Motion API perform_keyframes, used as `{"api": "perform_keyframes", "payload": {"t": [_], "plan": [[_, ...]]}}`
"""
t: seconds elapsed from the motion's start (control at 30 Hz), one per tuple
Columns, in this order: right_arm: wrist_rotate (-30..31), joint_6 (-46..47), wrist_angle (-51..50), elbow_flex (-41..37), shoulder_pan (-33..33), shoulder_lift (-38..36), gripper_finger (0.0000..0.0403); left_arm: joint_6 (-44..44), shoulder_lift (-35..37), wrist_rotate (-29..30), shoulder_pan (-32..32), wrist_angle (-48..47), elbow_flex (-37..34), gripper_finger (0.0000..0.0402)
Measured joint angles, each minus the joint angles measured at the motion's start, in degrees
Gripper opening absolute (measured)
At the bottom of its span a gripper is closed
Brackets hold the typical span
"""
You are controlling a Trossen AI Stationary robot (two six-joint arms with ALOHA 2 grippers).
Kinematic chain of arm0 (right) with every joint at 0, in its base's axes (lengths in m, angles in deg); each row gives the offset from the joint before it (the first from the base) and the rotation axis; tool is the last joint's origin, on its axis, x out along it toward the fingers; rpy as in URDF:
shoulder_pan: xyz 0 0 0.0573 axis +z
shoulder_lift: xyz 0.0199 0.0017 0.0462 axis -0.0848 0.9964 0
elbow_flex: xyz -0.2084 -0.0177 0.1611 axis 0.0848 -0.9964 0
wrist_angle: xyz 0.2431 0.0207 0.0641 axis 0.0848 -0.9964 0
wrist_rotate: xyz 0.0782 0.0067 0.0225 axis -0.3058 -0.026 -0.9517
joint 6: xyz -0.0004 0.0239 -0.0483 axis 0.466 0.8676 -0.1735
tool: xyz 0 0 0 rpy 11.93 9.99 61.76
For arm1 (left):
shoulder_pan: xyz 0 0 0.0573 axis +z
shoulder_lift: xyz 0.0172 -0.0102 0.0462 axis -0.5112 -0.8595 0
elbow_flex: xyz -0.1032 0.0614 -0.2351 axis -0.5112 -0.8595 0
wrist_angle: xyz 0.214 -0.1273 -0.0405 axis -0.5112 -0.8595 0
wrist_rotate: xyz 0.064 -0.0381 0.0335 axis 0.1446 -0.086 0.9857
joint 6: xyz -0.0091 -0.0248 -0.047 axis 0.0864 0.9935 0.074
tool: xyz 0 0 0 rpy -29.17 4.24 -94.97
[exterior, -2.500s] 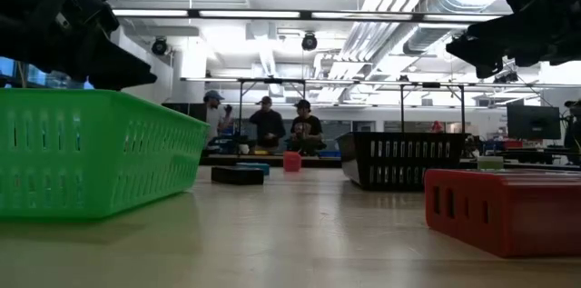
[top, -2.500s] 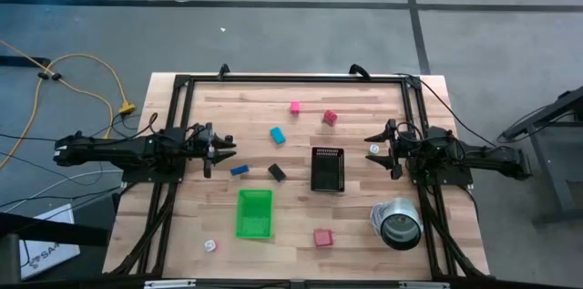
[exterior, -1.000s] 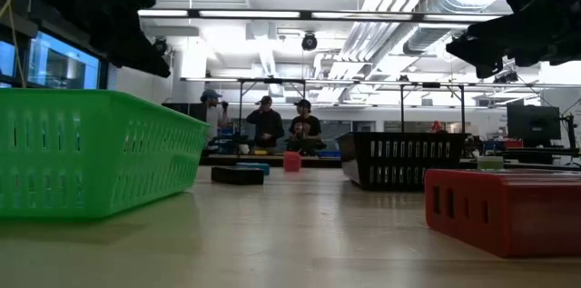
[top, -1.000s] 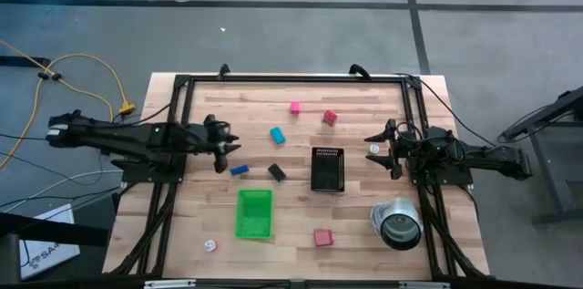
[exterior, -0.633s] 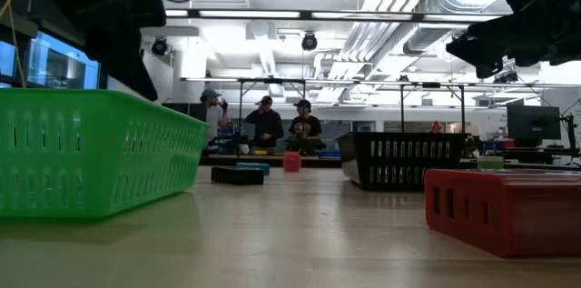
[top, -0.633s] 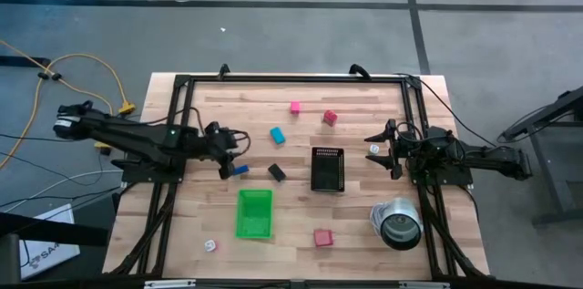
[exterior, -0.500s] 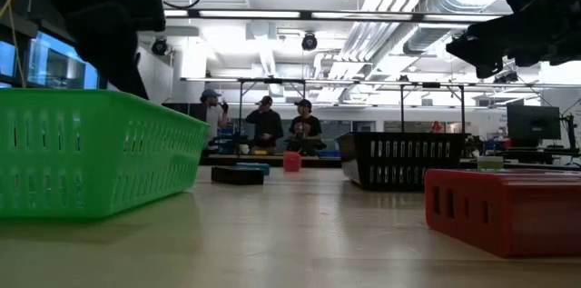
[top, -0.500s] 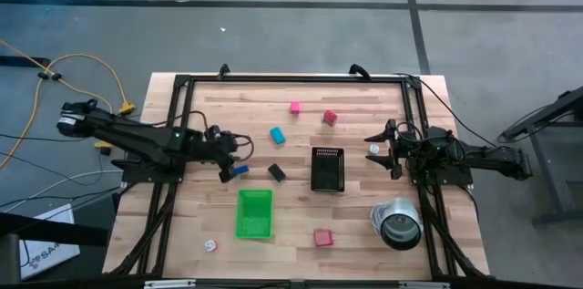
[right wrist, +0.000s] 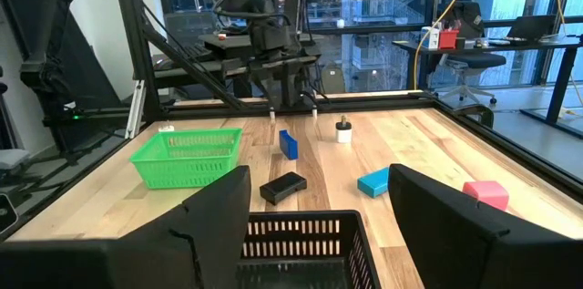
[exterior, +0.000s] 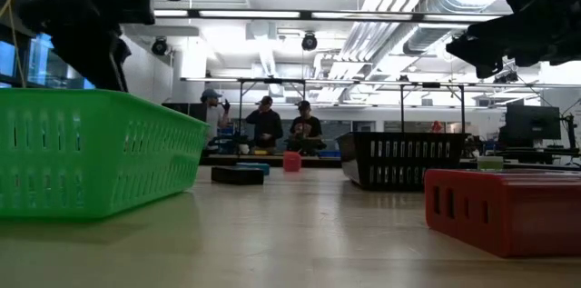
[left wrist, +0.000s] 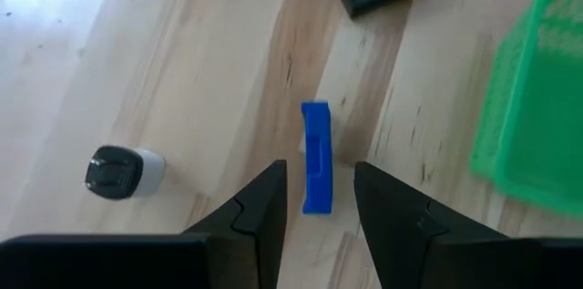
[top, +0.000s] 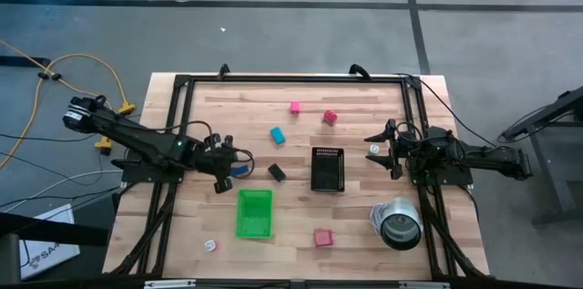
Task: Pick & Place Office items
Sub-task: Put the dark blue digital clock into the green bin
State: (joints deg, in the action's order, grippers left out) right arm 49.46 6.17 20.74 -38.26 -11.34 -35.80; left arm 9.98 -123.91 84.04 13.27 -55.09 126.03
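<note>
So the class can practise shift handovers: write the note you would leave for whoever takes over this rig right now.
Left gripper: open, nothing held, low over the dark blue piece, fingers either side of its near end.
Right gripper: open, empty, waiting at the table's right edge.
Pieces, all loose on the table: pink, red, light blue, black, a second red, white.
Done: nothing; the green tray shows nothing inside.
Left: grip the dark blue piece, place it, then the others.
</note>
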Motion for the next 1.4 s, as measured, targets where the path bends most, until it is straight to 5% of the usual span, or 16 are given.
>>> {"api": "perform_keyframes", "payload": {"t": [0.37,1.03,1.4], "plan": [[0.0,0.0,0.0,0.0,0.0,0.0,0.0248,-1.2,-1.7,0.0,-1.3,-1.3,-0.1,0.0124],[0.0,0.0,0.0,0.0,0.0,0.0,0.0248,10.1,-10.4,-2.0,-1.0,2.9,-0.2,0.0124],[0.0,0.0,0.0,0.0,0.0,0.0,0.0248,10.9,-10.4,-4.9,3.6,0.2,-0.2,0.0125]]}}
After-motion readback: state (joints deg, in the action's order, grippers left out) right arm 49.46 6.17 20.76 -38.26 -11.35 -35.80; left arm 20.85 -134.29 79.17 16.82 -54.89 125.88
